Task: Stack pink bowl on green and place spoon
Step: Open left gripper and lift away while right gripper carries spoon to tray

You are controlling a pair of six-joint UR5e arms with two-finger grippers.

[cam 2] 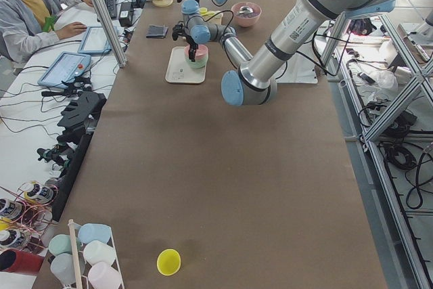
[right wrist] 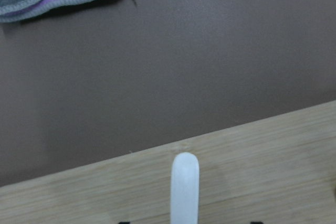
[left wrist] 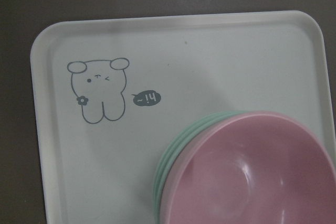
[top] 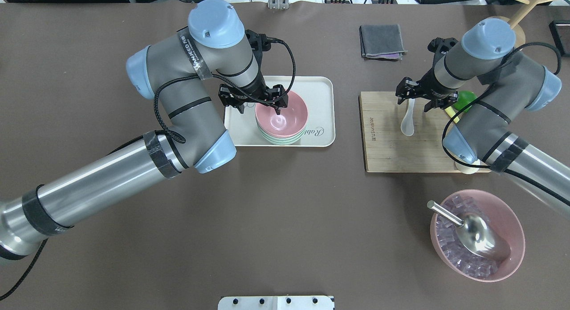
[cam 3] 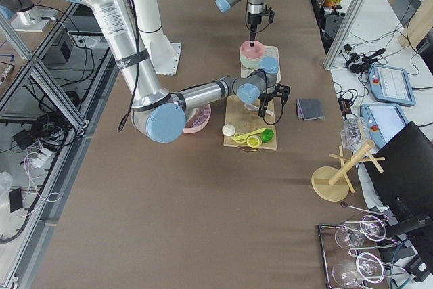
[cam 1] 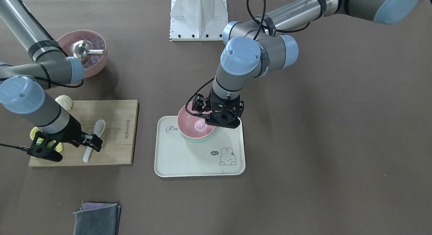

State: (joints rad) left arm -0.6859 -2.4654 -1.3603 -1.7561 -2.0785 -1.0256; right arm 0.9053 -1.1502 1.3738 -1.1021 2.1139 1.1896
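The pink bowl (cam 1: 195,125) (top: 285,118) (left wrist: 247,177) sits nested on top of the green bowls (cam 1: 197,139) (left wrist: 168,166) on the white tray (cam 1: 189,160) (top: 320,87). My left gripper (cam 1: 224,122) (top: 278,108) hovers just over the pink bowl and looks open and empty; its fingers are out of the wrist view. The white spoon (cam 1: 98,127) (top: 407,125) (right wrist: 185,192) lies on the wooden board (cam 1: 114,144). My right gripper (cam 1: 94,145) (top: 412,101) is open, low over the spoon's handle, with a finger on each side.
A large pink bowl of ice cubes (cam 1: 98,64) (top: 516,225) holds a metal scoop. Folded grey and purple cloths (cam 1: 98,218) (top: 382,40) lie beyond the board. A white ball (cam 1: 64,101) and yellow and green items (top: 465,98) sit at the board's edge.
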